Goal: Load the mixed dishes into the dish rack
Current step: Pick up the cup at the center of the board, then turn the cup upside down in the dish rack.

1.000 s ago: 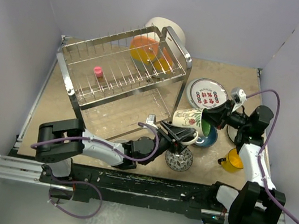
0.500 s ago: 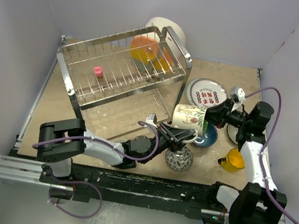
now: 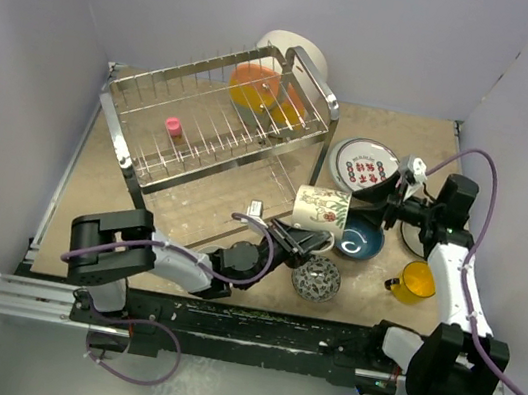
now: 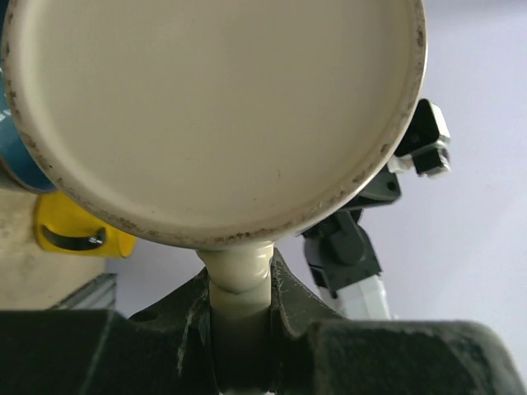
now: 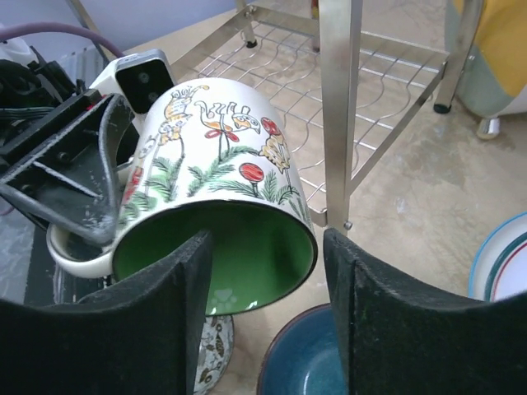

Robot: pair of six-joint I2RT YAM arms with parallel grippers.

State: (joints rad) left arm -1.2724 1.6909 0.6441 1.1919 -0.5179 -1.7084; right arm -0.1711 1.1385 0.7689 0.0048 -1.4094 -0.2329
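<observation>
A white mug [image 3: 321, 208] with a green inside and plant pictures hangs tilted above the table, just right of the dish rack [image 3: 215, 128]. My left gripper [image 3: 310, 238] is shut on its handle; the left wrist view shows the mug's base [image 4: 214, 115] and my left gripper [image 4: 240, 271] pinching the handle. My right gripper [image 3: 382, 195] is open at the mug's mouth. In the right wrist view the mug [image 5: 218, 206] sits beyond my right gripper [image 5: 265, 247], and the right finger is clear of the rim.
Below the mug sit a dark blue bowl [image 3: 358, 242] and a small grey-patterned bowl [image 3: 316, 279]. A yellow cup [image 3: 416, 282] lies at the right and a red-lettered plate [image 3: 364, 165] behind. The rack holds orange dishes [image 3: 255, 85] and a pink piece [image 3: 172, 126]. A white bowl [image 3: 291, 48] stands behind it.
My right gripper has opened and let go of the mug's rim. The left gripper has closed on the handle, and the mug has shifted left.
</observation>
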